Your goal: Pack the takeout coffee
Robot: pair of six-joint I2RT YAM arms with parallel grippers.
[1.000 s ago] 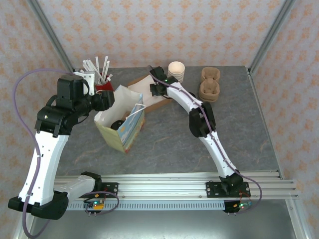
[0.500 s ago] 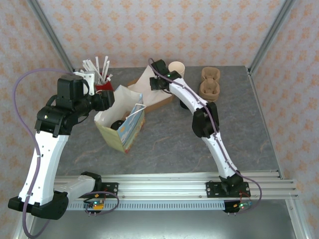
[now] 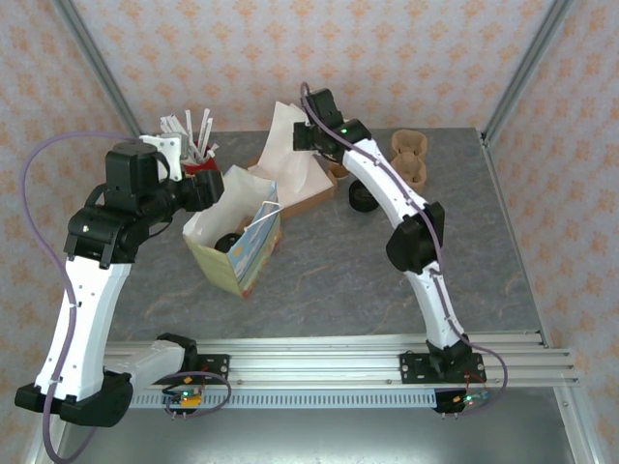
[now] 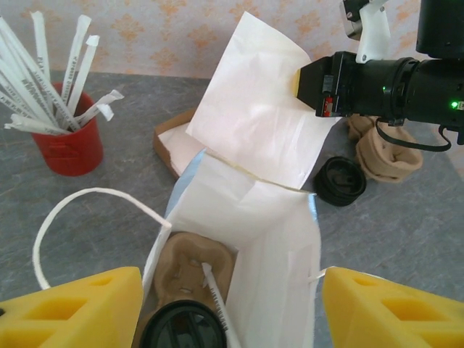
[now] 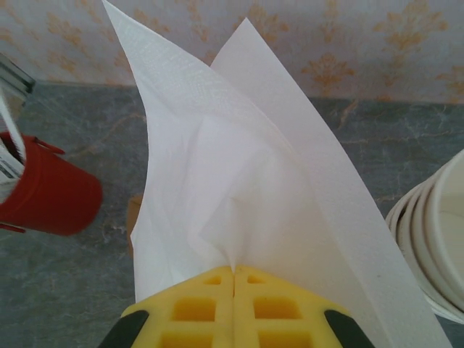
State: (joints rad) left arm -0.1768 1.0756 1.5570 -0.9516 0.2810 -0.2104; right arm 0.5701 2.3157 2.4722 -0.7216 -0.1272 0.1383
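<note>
**Napkin pinched high, bag mouth lay down and to the left**

The right gripper (image 5: 233,277) was closed flat on a white napkin (image 5: 239,181) away from its corners, holding the sheet in the air above the cardboard tray (image 3: 311,200) at the back of the table. The sheet spread away from the fingers, and in the left wrist view its lower edge hung just behind the far rim of the open paper bag (image 4: 268,217).

From that gripper, the bag mouth lay toward the robot's left, nearer the bases and lower. The right arm carried the load, so any drop would probably have been its job.

The left gripper (image 4: 232,312) stood wide, with one pad on each side of the bag's near end. Whether they touched the paper could not be told.

The takeout coffee (image 4: 181,328) sat upright inside the bag in a pulp carrier (image 4: 190,264), its black lid directly below the left wrist.
</note>
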